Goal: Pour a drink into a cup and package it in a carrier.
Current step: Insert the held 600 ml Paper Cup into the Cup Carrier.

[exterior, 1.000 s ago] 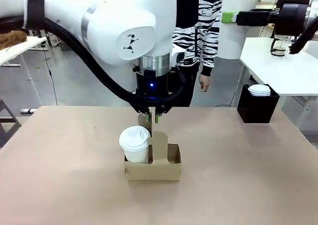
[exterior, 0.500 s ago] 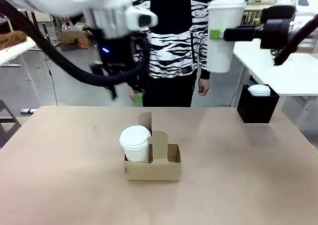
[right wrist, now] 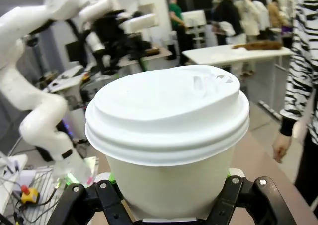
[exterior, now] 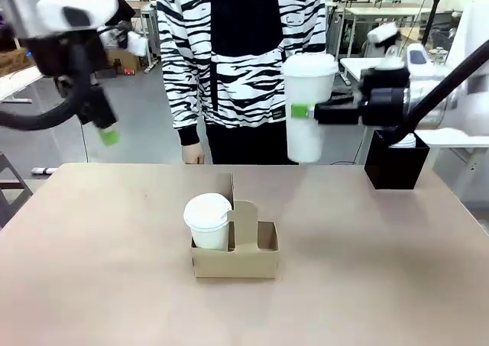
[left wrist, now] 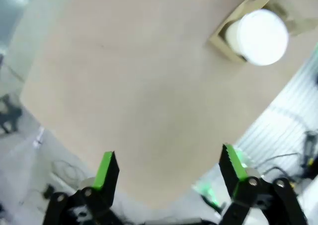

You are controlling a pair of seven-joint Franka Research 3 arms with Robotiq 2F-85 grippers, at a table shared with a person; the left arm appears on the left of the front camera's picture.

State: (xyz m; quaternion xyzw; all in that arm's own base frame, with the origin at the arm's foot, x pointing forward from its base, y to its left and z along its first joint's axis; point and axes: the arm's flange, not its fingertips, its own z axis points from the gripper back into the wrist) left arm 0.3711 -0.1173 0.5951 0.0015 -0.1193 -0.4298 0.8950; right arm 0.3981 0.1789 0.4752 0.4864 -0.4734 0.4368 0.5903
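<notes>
Pinches a lidded white cup (right wrist: 166,120) upright in the right end effector (exterior: 306,113), aloft, above and right of the carrier (exterior: 234,260). Holds the left end effector (left wrist: 169,168) spread wide, empty, raised at far left. Seats a second cup (exterior: 208,216), lidded, in the carrier's left compartment at mid-counter (exterior: 367,270).

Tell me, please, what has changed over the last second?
The left gripper lifted off the carrier and swung up to the left, open. The right gripper carried its lidded cup in toward the middle, above the table. The carrier and the seated cup stayed put.
</notes>
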